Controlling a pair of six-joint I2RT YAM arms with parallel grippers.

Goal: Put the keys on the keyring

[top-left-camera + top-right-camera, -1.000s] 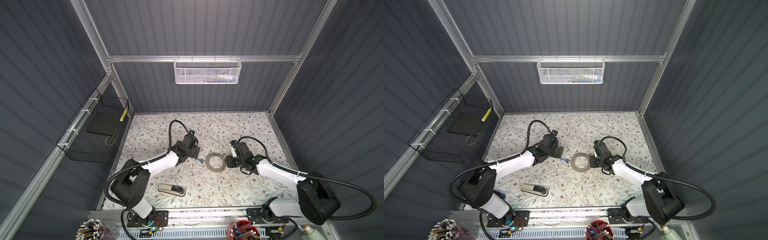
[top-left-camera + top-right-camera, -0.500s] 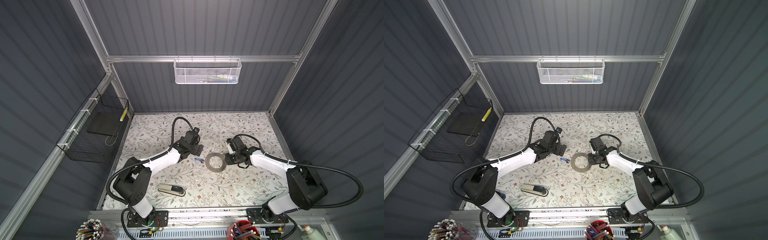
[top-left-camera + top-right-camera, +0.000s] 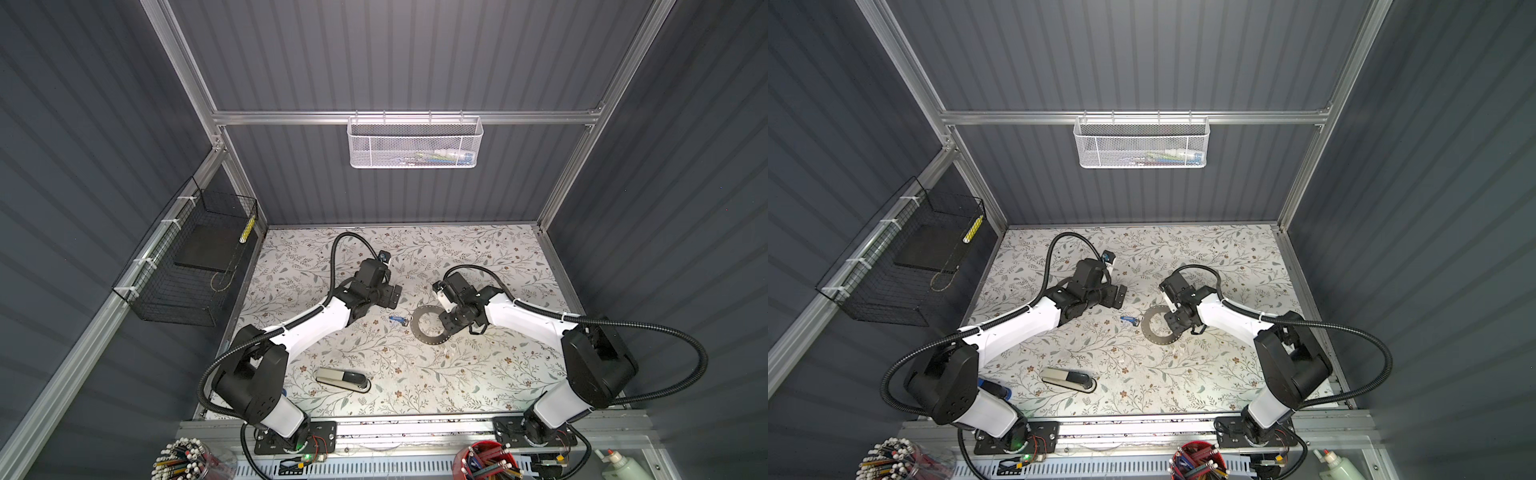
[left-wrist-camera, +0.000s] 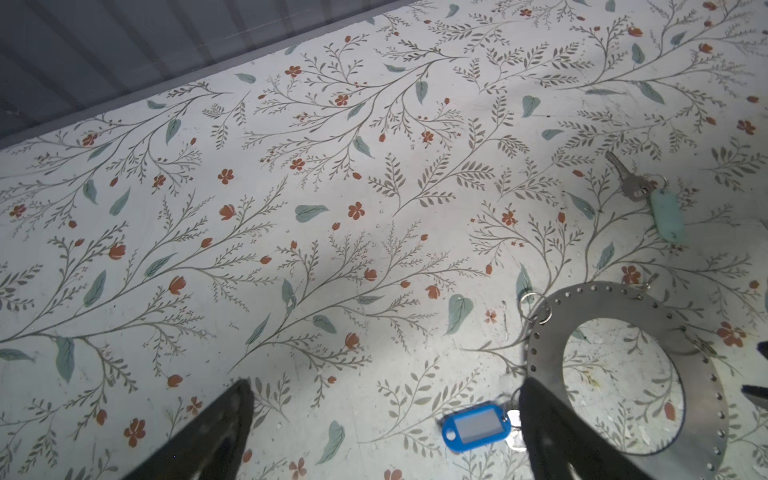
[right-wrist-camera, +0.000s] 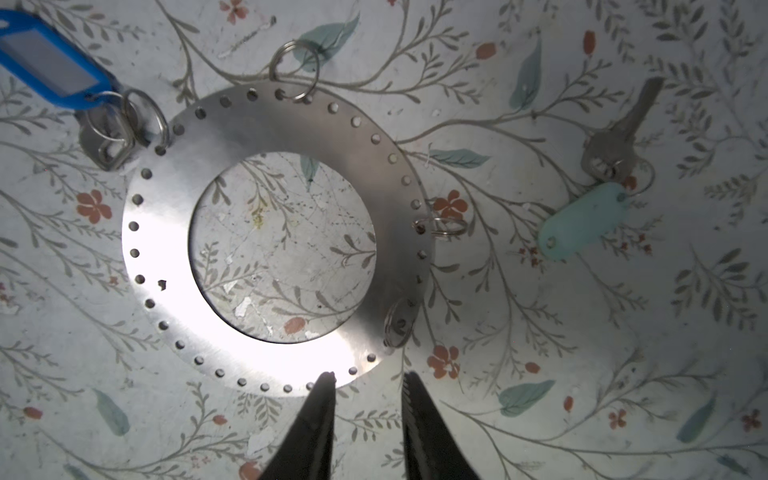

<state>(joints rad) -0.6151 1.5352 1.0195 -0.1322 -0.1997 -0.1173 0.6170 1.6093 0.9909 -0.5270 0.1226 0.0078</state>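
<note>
Since a sec ago the left fingers (image 4: 232, 411) have moved mostly up. The right fingers (image 5: 320, 411) have narrowed and that arm has swung round. We see the left pair spread wide, holding nothing. In the left wrist view the blue tag shows between them, close to one finger. Right pair: slim gap, nothing pinched. One tip sits at the outer rim of the keyring (image 5: 166, 266), the other just off it over the desk (image 5: 540, 332). We can't tell whether that tip touches the band. The keyring lies flat mid-desk. The blue-tag key is at its rim, w/ its split ring apparently hooked thru a band hole. The mint-tag key (image 5: 582, 220) lies loose on the desk, apart from the ring and across it from the blue one.
</note>
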